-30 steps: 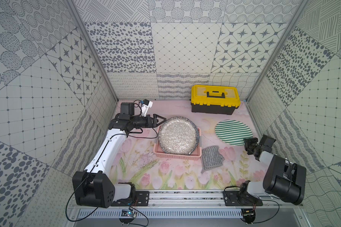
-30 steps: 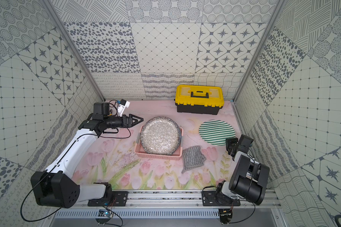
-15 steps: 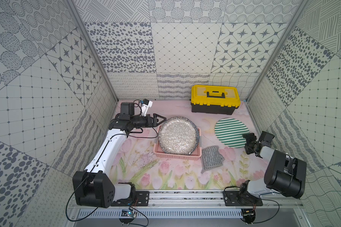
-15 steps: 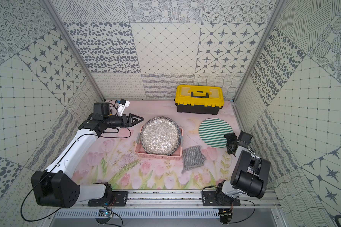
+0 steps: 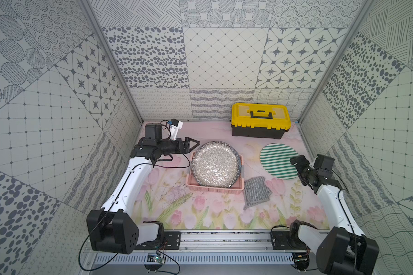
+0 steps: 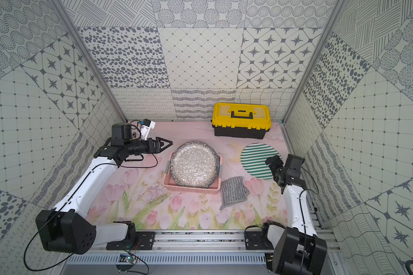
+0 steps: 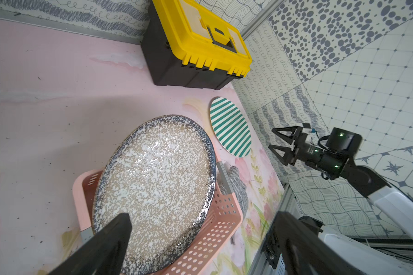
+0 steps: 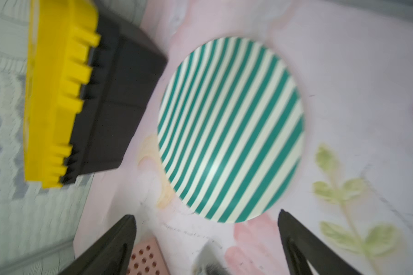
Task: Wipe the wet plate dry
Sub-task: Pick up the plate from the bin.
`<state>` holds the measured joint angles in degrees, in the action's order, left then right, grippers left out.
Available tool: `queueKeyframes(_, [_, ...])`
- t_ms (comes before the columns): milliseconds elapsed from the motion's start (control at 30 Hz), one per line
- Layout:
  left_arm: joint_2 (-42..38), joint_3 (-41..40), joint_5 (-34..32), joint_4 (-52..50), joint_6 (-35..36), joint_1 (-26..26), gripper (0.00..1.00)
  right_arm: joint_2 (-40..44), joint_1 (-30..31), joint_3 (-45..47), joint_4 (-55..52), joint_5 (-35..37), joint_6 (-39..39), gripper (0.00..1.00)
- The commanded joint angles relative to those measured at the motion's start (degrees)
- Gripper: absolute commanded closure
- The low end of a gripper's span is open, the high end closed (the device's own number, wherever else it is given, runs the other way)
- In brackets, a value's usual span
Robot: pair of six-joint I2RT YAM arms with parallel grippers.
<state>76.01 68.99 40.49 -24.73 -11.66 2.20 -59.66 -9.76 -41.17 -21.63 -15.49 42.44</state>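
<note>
Toolbox [image 5: 260, 119] stands behind striped plate [image 5: 275, 159]; cloth [image 5: 256, 191] lies just beside basket [image 5: 215, 189].

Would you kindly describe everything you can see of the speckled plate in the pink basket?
The speckled plate is large, round, seemingly glazed ceramic: beige-and-white mottled face, dark speckled rim, glistening patches that may be water. It lies face up, tilted across the pink perforated basket, one edge down inside, the opposite edge over the rim. Only the basket touches it.
</note>
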Motion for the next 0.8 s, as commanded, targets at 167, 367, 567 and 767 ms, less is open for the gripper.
queueKeyframes(167, [0.49,0.61,-6.22,-13.79,22.65,-0.55,0.16,-13.39,26.05,-16.54,-0.11,-7.29,-20.15,0.05])
queueKeyframes(367, [0.66,-6.21,-12.31,-21.37,30.81,0.33,0.18,-25.16,32.83,-24.82,-2.01,-2.56,-24.49,0.05])
queueKeyframes(567, [0.46,-13.20,-18.35,-21.64,35.65,2.01,0.18,-32.13,32.86,-29.35,-2.44,-1.26,-25.24,0.08])
queueKeyframes(767, [3.69,-16.09,-21.89,-17.66,33.91,4.65,0.22,-34.77,32.86,-30.54,-2.46,0.49,-25.89,0.14])
